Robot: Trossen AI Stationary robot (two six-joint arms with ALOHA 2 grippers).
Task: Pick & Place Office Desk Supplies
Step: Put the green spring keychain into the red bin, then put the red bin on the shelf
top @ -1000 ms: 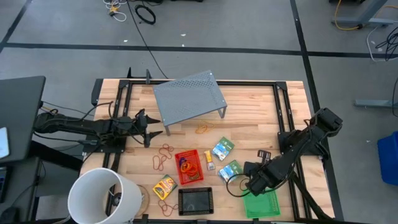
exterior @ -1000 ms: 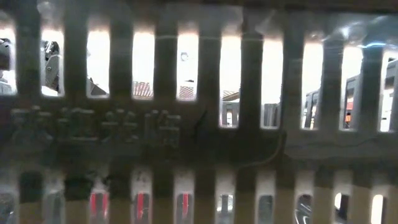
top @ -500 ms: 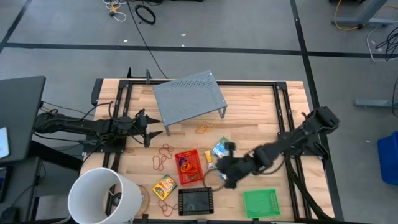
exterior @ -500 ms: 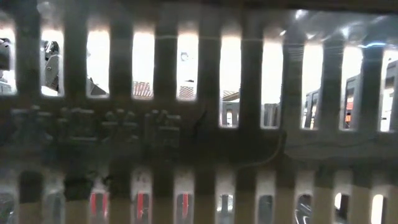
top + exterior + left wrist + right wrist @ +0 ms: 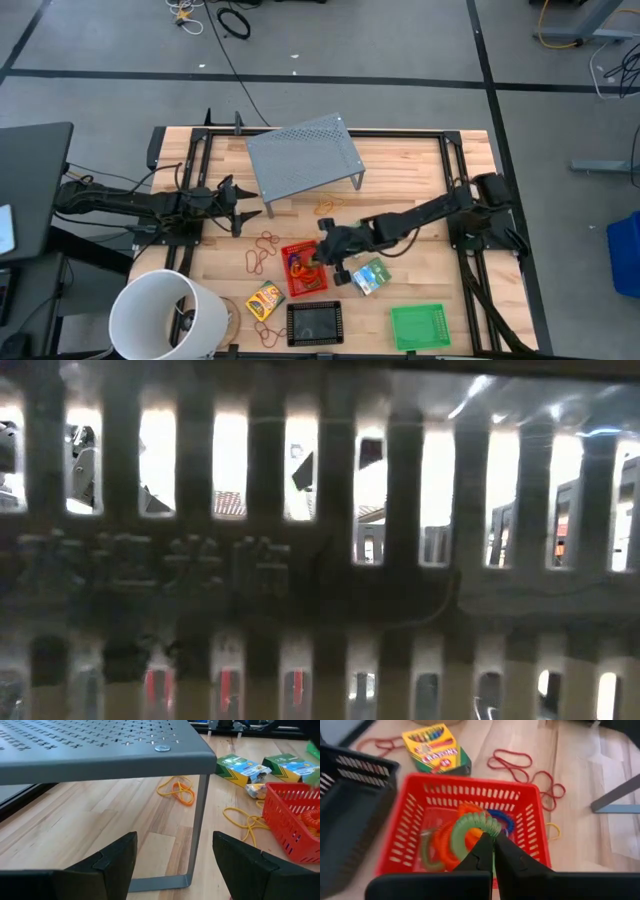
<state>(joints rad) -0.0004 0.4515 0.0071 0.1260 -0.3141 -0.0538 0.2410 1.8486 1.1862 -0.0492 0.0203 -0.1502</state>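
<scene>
Right pincer [image 5: 492, 851] closed over red mesh tray [image 5: 410, 820], pinching a green coil ring [image 5: 470, 827]; soft, springy, light, so I grip its loop. Left pincer [image 5: 172, 852] waits, partly open.

You've got bare table [image 5: 420, 170] right of the grey riser [image 5: 303, 155]. The white bucket [image 5: 165, 318] blocks the near-left corner.

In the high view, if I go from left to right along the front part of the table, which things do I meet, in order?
White bucket → crayon box → black tray → green tray.
</scene>
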